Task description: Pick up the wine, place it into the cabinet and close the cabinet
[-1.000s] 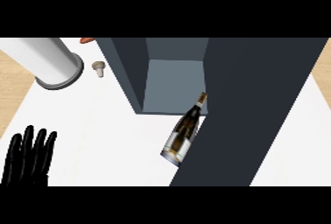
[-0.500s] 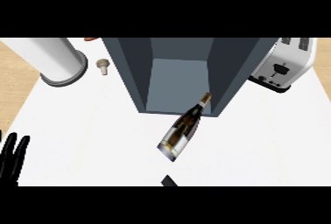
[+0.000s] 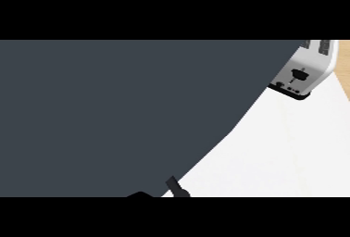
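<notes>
A flat dark grey panel (image 3: 123,115), the same colour as the cabinet's door, fills most of the head view from the left edge to a slanted edge on the right. It hides the wine bottle, the cabinet's opening and the left part of the counter. At the view's lower edge, just beside the panel's edge, black fingers (image 3: 177,187) of what looks like my right hand stick up. Too little of that hand shows to tell its state. My left hand is nowhere to be seen.
A white toaster (image 3: 304,74) stands at the back right on the white counter (image 3: 287,148). A strip of wooden surface (image 3: 344,69) shows at the far right edge.
The dark panel has swung across the view and now covers the cabinet, the wine bottle and the steel canister. My left hand has left the view at the lower left.
</notes>
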